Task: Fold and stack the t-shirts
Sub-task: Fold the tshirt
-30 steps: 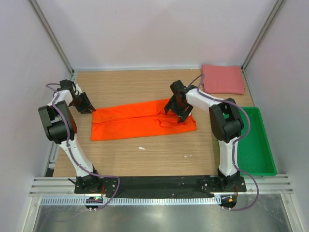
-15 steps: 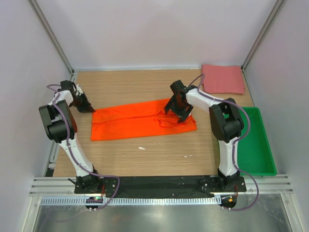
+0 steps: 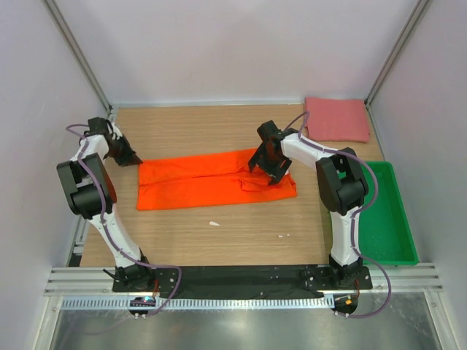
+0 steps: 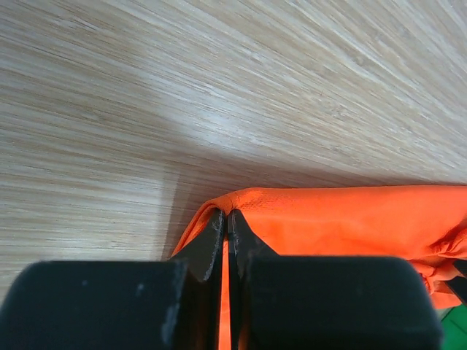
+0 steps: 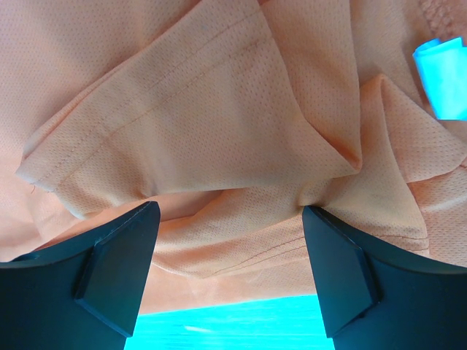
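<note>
left arm (image 3: pixel 93 146): jaws pinched together | right arm (image 3: pixel 303 149): jaws spread wide

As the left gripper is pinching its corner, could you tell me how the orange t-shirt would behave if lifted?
Probably floppy: the orange t-shirt lies in soft creases, so it should drape from the left gripper shut on its corner. Likely light, given its thin mesh weave. Pushed, it would probably bunch, as the folds under the open right gripper suggest.
</note>
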`<action>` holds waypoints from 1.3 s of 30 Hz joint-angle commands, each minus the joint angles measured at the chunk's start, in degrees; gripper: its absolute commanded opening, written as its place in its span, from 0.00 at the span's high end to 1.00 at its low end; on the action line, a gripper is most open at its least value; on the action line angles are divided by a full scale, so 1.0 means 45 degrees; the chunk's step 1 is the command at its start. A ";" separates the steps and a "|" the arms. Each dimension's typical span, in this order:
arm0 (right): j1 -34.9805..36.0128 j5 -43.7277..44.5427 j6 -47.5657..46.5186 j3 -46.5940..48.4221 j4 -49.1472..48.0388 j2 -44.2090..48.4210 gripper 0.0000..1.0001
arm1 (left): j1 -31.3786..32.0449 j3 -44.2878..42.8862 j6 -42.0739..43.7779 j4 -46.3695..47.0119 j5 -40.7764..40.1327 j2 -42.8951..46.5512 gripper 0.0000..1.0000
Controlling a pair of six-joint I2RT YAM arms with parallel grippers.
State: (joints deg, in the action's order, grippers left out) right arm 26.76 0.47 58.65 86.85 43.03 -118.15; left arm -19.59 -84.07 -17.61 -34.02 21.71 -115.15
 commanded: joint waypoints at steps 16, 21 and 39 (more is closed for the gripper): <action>0.0010 0.0150 0.0111 -0.0198 -0.0440 -0.1206 0.15 | -0.0372 -0.0887 -0.0737 0.1271 0.1522 -0.0404 1.00; 0.0010 0.0110 0.0130 -0.0198 -0.0421 -0.1264 0.15 | -0.0431 -0.1102 -0.1008 0.2167 0.1970 -0.1069 1.00; 0.0010 0.0071 0.0208 -0.0276 -0.0577 -0.1421 0.15 | -0.0489 -0.0242 -0.0209 0.2150 0.1971 -0.0953 0.73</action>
State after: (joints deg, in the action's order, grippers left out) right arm 26.74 -0.23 58.85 87.85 43.40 -118.91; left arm -21.30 -85.14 -20.08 -25.36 30.06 -121.54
